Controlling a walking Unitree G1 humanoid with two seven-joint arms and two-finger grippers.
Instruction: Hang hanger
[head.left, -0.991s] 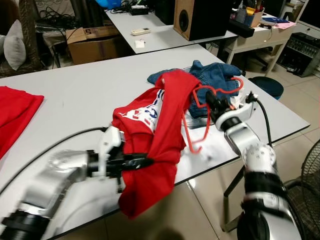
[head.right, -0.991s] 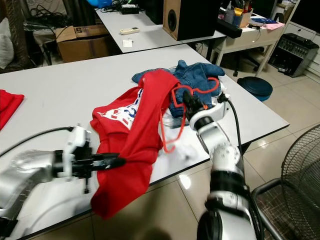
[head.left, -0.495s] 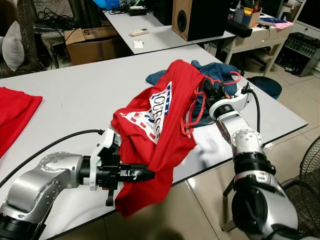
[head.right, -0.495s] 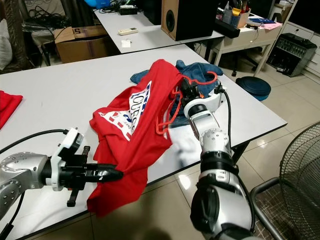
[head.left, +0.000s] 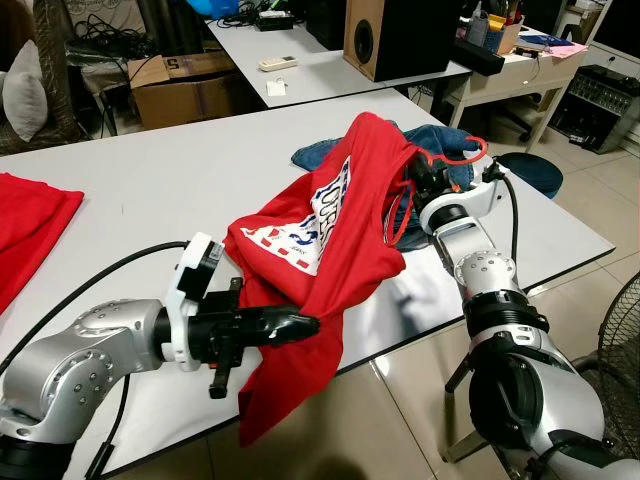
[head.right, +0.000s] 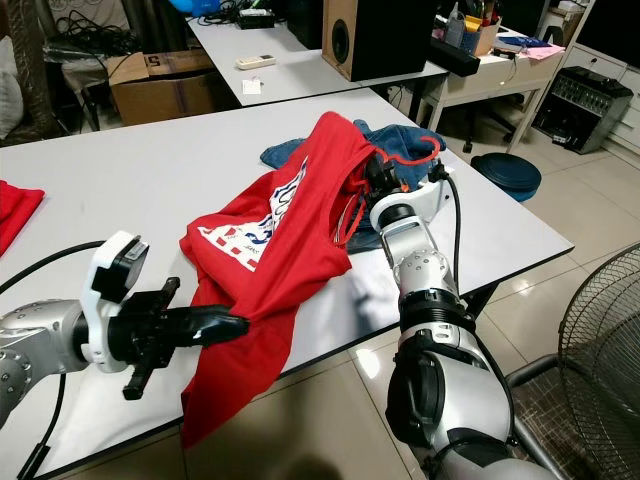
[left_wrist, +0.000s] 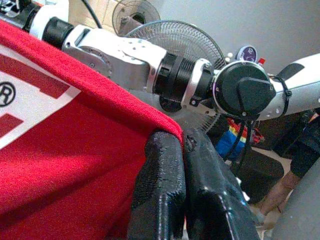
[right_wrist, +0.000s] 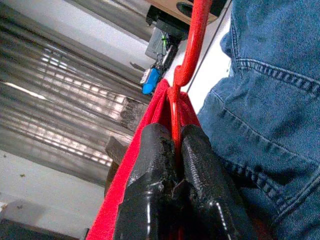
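One red plastic hanger (head.left: 447, 158) sits inside the neck of one red printed T-shirt (head.left: 325, 235), above the white table (head.left: 140, 195). The right gripper (right_wrist: 172, 162) has its fingers closed tightly on the hanger wire. The left gripper (head.left: 300, 325) pinches a fold of the shirt, with no gap between the fingers (left_wrist: 160, 200). One pile of blue denim clothing (head.right: 400, 150) lies just behind the shirt. A second red cloth (head.left: 30, 225) lies at the table's left edge.
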